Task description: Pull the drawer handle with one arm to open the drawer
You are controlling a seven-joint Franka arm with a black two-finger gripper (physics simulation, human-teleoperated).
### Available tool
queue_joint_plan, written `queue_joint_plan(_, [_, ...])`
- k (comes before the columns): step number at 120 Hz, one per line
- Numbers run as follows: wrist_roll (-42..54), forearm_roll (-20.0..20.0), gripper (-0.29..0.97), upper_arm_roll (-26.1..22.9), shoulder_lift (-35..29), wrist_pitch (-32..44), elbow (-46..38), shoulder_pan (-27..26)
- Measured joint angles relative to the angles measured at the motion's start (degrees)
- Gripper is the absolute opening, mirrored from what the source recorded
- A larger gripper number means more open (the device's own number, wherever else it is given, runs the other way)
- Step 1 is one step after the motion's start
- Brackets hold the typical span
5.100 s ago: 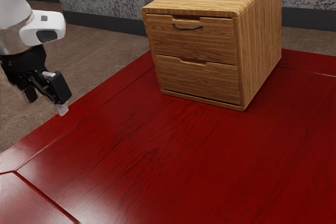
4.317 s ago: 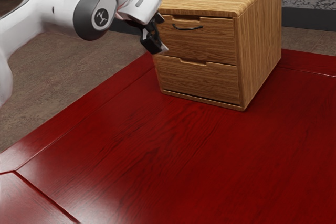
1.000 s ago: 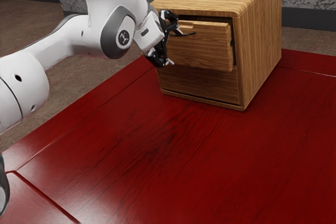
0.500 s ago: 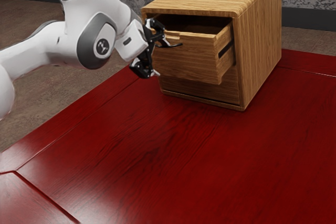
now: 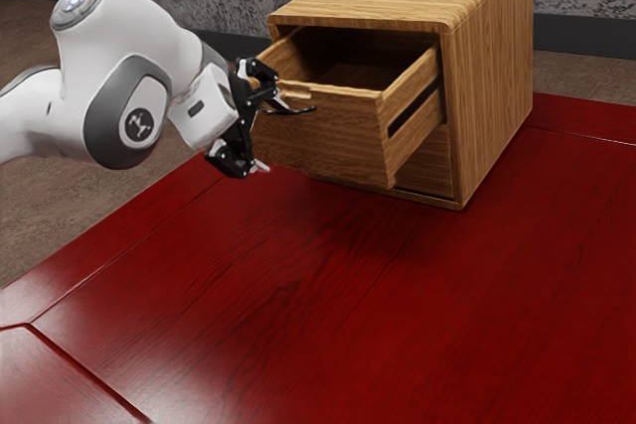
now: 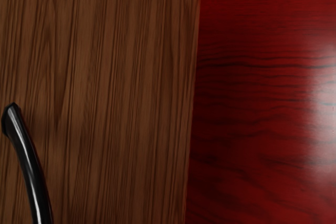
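On a red wooden table (image 5: 397,295), a wooden cabinet's (image 5: 487,76) top drawer (image 5: 338,136) stands pulled well out toward the exterior view's left, its handle (image 5: 288,109) between the black gripper's (image 5: 260,123) widely spread, unclamped fingers, so opening looks mostly done.

Oak grain on deep red.
The cabinet (image 5: 487,76) and its drawer (image 5: 328,141) are honey-tan with streaked grain; the handle (image 6: 31,169) is glossy black; the table (image 5: 348,295) dark red with blackish grain lines; the arm (image 5: 99,57) white with grey.
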Motion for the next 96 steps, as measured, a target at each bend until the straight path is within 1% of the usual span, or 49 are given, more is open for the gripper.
queue_joint_plan(4, [-0.1,0.0,0.68,0.0,-0.9,0.2,-0.9,-0.1])
queue_joint_plan(12, [-0.2,-0.1,0.63,0.0,-2.6,0.5,-2.4,-0.1])
queue_joint_plan(19, [-0.3,-0.1,0.63,0.0,-3.8,0.7,-3.6,-0.1])
queue_joint_plan(34, [-0.6,-0.1,0.64,0.0,-6.9,1.0,-6.9,-0.1])
queue_joint_plan(45, [-0.9,0.0,0.69,0.0,-8.6,1.2,-9.0,-0.2])
queue_joint_plan(74, [-1.4,-0.2,0.68,0.0,-11.6,1.8,-12.0,-0.2])
queue_joint_plan(79, [-2.0,-0.4,0.68,-0.7,-13.9,1.6,-12.1,-0.1])
queue_joint_plan(85, [-5.1,-0.7,0.68,-1.5,-18.4,-1.7,-12.2,-0.2])
queue_joint_plan(90, [-10.5,-0.8,0.68,-2.0,-22.7,-8.2,-12.6,-0.4])
queue_joint_plan(96, [-17.7,-1.0,0.68,-2.6,-27.8,-16.9,-14.0,-3.1])
